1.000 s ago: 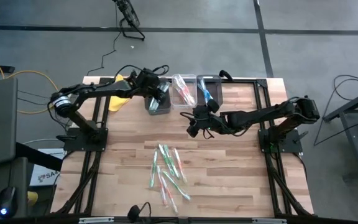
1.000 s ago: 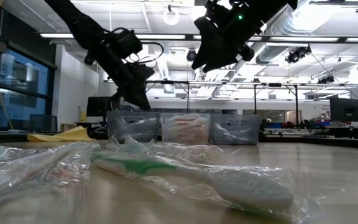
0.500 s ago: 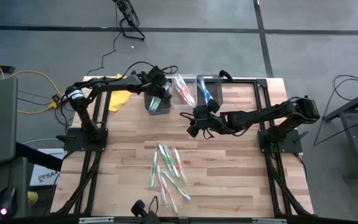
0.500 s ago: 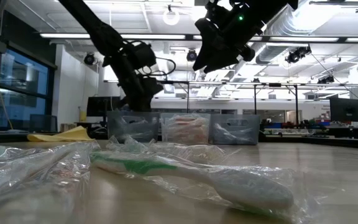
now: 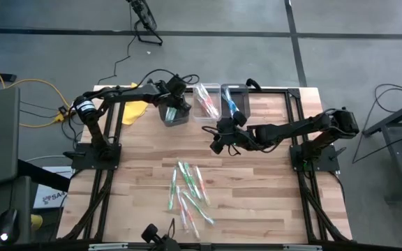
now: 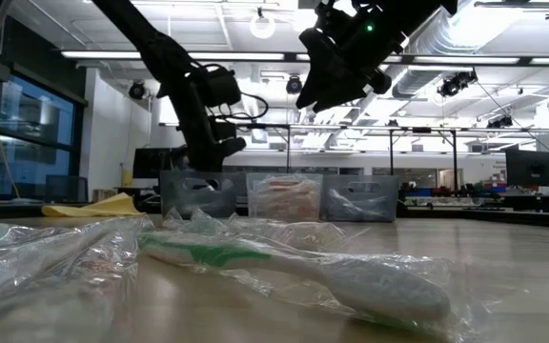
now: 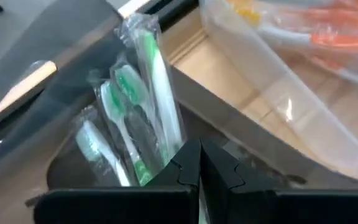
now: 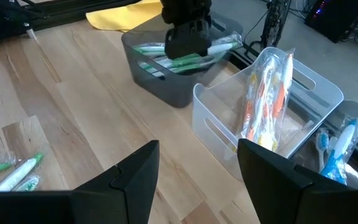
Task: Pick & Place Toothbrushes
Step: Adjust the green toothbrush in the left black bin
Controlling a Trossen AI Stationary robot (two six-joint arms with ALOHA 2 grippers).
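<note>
Several wrapped toothbrushes [image 5: 187, 195], white with green or pink, lie loose on the table's near middle; one green one [image 6: 284, 272] lies close in the low view. My left gripper [image 7: 199, 168] is down in the dark bin [image 5: 175, 113] at the far edge, shut on a wrapped green toothbrush [image 7: 157, 93] among other green ones [image 7: 120, 124]. My right gripper [image 8: 197, 180] hangs open above the table's middle [image 5: 218, 143], touching nothing. Pink-orange toothbrushes [image 8: 266, 99] stand in the clear bin [image 5: 206, 102], and blue ones [image 8: 344, 146] fill the bin beside it. My left gripper pinches the green toothbrush's wrapped lower end [image 7: 178, 152] between its two shut fingers, coming from above and pointing down into the dark bin. The brush slants away from the fingers across the bin [image 8: 224, 45]. Whether it rests on the other brushes, I cannot tell.
A yellow cloth [image 5: 137, 108] lies left of the dark bin at the far-left corner. The three bins stand side by side along the far edge. Bare wood [image 5: 271, 188] shows on the table's right half and between the bins and the loose toothbrushes.
My left gripper has shifted a little over the dark bin and come down into it, the arm stretching out straighter from the left. My right gripper has kept still. The loose toothbrushes have not moved.
</note>
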